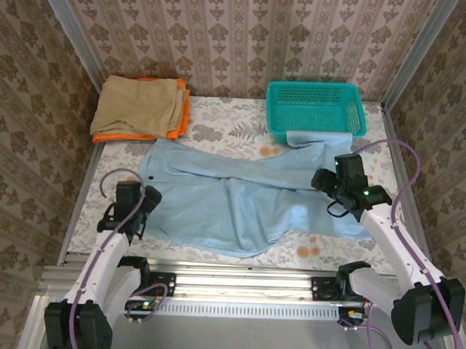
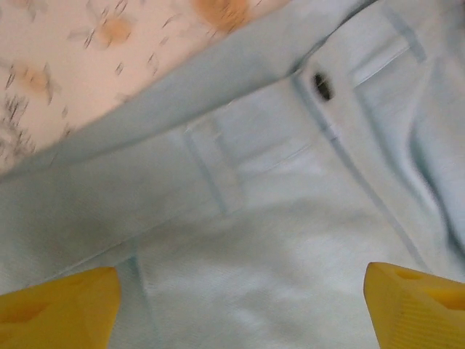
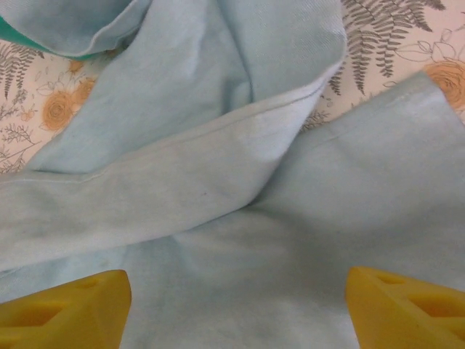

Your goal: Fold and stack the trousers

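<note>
The pale light-blue trousers [image 1: 240, 198] lie spread across the table, waist at the left, legs running right, one leg end reaching up to the basket. My left gripper [image 1: 132, 205] hovers over the waistband corner; its wrist view has the waistband, a belt loop and a dark button [image 2: 322, 86] below, with yellow fingertips [image 2: 62, 309] wide apart over flat cloth [image 2: 290, 240]. My right gripper [image 1: 341, 195] is over the leg ends; its yellow fingers [image 3: 407, 309] stand wide apart above overlapping legs [image 3: 240, 174]. Nothing is pinched in either gripper.
A tan-beige folded cloth [image 1: 140, 104] rests on an orange folded cloth [image 1: 181, 123] at the back left. A teal plastic basket [image 1: 315, 107] stands at the back right, a trouser leg end against its front. The floral tablecloth [image 1: 219, 128] shows between them.
</note>
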Motion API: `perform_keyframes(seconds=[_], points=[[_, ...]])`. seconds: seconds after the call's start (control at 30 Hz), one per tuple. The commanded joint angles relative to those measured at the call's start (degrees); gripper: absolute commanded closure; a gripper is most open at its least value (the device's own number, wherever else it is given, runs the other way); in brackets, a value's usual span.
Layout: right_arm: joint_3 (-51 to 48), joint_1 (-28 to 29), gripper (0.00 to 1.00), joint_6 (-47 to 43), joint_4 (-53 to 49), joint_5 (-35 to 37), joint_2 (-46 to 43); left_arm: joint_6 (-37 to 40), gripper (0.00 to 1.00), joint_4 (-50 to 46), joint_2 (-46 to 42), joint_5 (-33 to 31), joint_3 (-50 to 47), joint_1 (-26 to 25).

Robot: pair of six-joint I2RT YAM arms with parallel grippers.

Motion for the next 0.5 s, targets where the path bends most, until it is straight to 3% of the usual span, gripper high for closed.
perform_keyframes(seconds=[0.0,0.1,0.23,0.33,0.47], points=[[0.35,-0.16,0.27,0.17,-3.6,-7.11,-0.6,5.28,0.17,0.78,5.3,3.07,6.62,-5.04],[-3.83,2.45,0.38,3.08,0.93,-14.39,0.38,6.5,0.16,1.61,11.88,0.55,11.76,-18.37],[-5.39,10.24,0.39,4.9,5.91,-13.7,5.28,5.29,0.15,9.56,22.85,3.22,14.43,-31.02],[-5.56,13.88,0.36,7.18,9.07,-11.9,8.82,2.39,0.15,18.96,31.7,6.19,14.23,-34.08],[-6.43,14.08,0.31,8.04,10.55,-9.45,10.06,-2.35,0.15,29.01,39.24,6.89,10.4,-32.6]])
